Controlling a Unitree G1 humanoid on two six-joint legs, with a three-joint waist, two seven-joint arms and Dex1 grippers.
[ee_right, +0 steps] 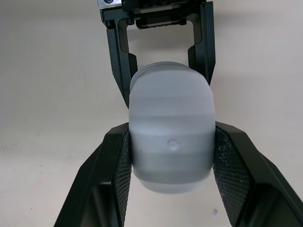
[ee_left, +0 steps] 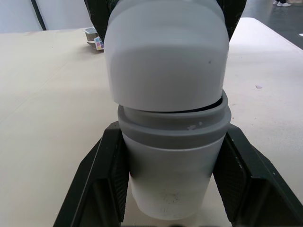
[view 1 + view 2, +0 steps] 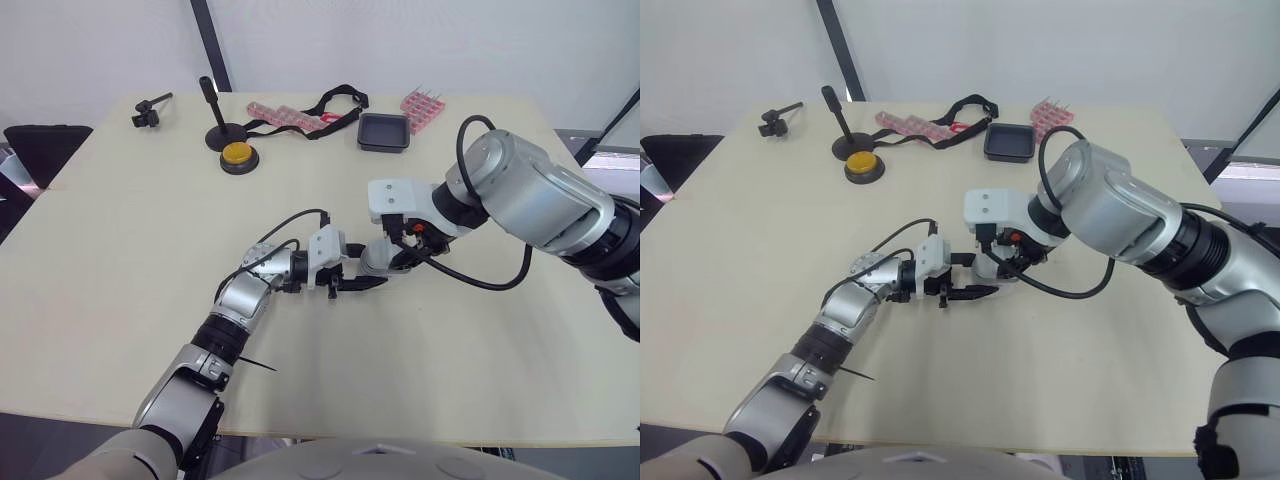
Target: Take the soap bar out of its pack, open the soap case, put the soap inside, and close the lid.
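Observation:
A grey soap case (image 3: 376, 258) is held just above the middle of the table between both grippers. My left gripper (image 3: 358, 278) is shut on its darker lower half (image 2: 171, 156), one black finger (image 2: 106, 175) against each side. My right gripper (image 1: 171, 132) is shut on the paler lid half (image 2: 165, 56) from the opposite end. A thin dark seam shows where lid and base meet. In the right wrist view the left gripper's fingers (image 1: 118, 52) flank the case's far end. A small printed box (image 2: 94, 40) lies on the table beyond the case. Whether the soap is inside is hidden.
At the far side of the table are a black tray (image 3: 384, 131), a pink rack (image 3: 422, 108), pink packs (image 3: 285, 115) with a black strap (image 3: 335, 100), a yellow button (image 3: 239, 156), a black stand (image 3: 222, 130) and a small clamp (image 3: 148, 112).

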